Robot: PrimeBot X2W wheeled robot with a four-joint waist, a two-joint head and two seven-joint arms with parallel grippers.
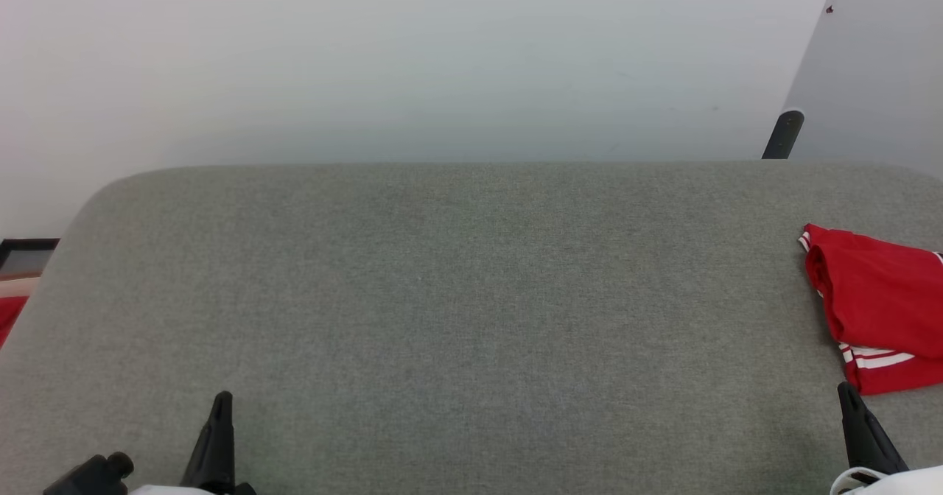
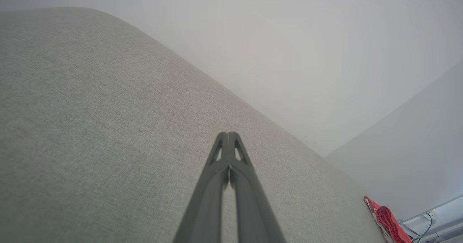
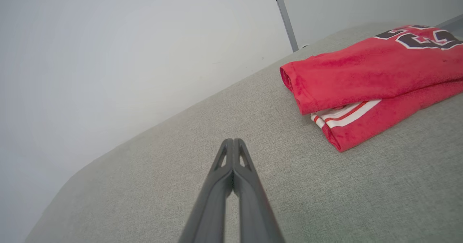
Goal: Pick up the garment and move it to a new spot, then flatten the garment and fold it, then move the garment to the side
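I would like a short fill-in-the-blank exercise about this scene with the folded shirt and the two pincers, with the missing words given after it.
The garment lies on the robot's ___ side of the grey fabric surface.
Its main colour is ___.
The left pincer and the right pincer are both ___, and neither touches the garment.
Missing words: right, red, shut.

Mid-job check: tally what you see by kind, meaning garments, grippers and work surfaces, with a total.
garment: 1, red, folded, lying at the right side
grippers: 2, left gripper and right gripper, both shut, holding nothing
grey padded surface: 1
Total: 4
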